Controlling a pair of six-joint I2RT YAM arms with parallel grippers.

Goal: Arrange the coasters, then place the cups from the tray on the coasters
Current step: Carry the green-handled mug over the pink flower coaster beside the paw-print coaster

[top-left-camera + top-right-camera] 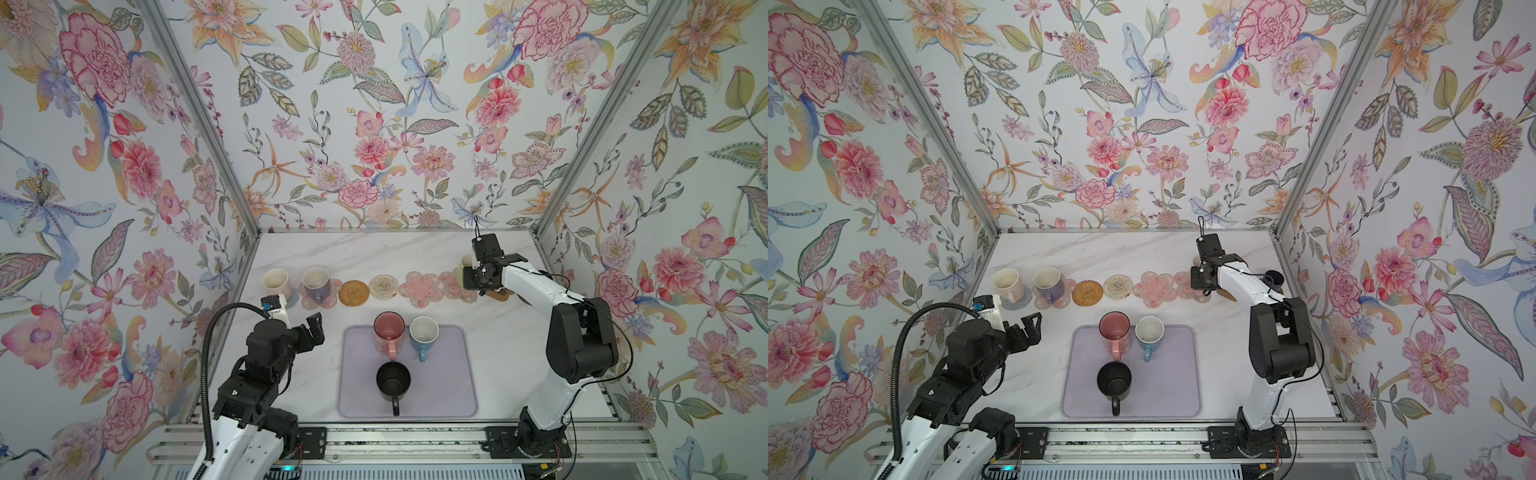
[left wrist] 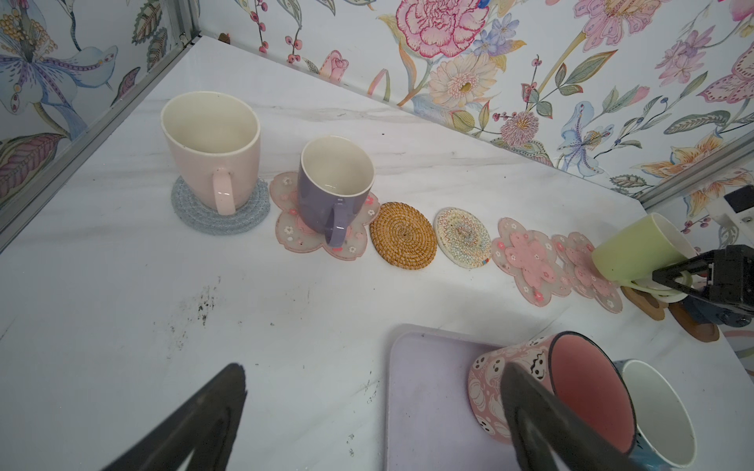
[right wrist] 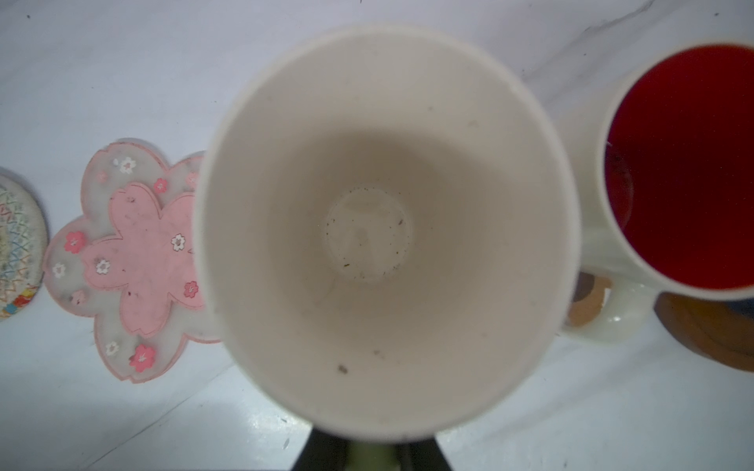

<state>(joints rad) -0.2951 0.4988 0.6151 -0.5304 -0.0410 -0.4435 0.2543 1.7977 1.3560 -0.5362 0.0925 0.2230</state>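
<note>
My right gripper is shut on the handle of the light green cup, which is held upright over the rightmost pink flower coaster. Its cream inside fills the right wrist view. My left gripper stands open and holds nothing, left of the lavender tray. Pink, blue and black cups stand on the tray. The cream-pink cup sits on the grey coaster. The lavender cup sits on a pink flower coaster.
Bare rattan, woven and pink flower coasters continue the row. A white cup with a red inside stands over brown coasters to the right. A small navy cup shows behind the right arm.
</note>
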